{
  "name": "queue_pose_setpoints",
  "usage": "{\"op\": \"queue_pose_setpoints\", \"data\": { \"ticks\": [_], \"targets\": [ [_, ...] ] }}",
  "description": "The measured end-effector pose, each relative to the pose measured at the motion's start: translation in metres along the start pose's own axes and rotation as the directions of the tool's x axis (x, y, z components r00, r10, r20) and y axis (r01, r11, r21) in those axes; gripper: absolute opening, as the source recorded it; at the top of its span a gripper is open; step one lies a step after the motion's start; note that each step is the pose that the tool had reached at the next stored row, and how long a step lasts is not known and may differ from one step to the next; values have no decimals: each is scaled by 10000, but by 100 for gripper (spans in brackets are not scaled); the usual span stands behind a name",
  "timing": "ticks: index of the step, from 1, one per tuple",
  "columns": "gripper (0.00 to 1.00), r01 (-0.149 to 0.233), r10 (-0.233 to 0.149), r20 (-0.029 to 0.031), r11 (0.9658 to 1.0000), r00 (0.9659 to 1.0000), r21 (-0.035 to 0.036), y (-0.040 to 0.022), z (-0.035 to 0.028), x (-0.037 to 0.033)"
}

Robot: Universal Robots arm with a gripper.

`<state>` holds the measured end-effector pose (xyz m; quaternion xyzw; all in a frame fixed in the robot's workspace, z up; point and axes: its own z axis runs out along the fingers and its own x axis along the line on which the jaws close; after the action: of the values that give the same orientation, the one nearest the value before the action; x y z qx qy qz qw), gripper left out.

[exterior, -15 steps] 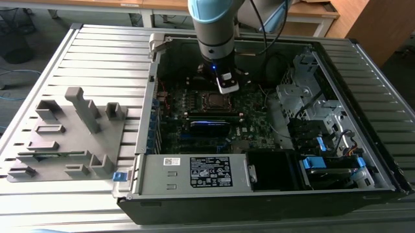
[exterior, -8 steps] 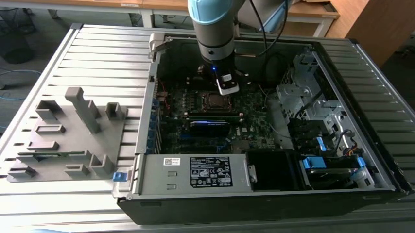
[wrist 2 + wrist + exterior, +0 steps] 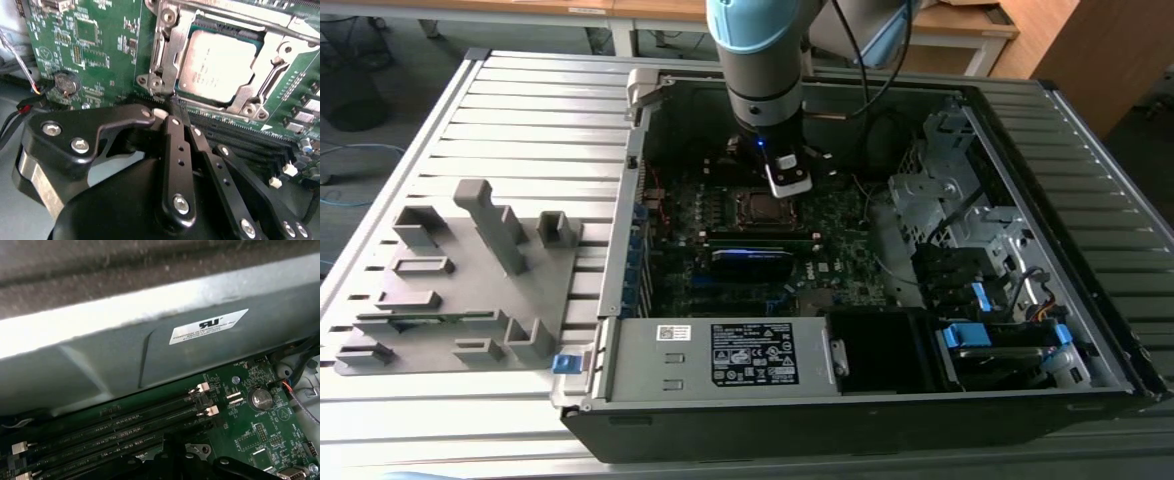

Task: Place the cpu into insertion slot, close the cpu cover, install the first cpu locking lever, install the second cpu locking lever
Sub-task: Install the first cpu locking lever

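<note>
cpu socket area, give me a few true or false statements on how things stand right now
1. The cpu sits in the insertion slot. True.
2. The cpu cover lies closed over the cpu, which shows through its window. True.
3. The fingers clamp the cpu. False: in the second wrist view they sit together at the socket's edge, apart from the cpu, with nothing seen between them.
4. The coin battery sits on the green motherboard. True.
5. In the exterior view the arm reaches over the grey fixture outside the case. False: the gripper is inside the computer case, over the board.
</note>
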<state>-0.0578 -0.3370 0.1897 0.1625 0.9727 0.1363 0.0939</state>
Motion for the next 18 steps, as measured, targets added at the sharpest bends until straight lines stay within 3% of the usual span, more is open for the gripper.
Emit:
{"op": "queue_pose_setpoints", "data": {
  "ticks": [6,18],
  "targets": [
    [10,-2,2,1,10000,10000,-10,7,-12,-8],
    [10,-3,3,-3,10000,10000,-5,88,-275,-46]
  ]
}}
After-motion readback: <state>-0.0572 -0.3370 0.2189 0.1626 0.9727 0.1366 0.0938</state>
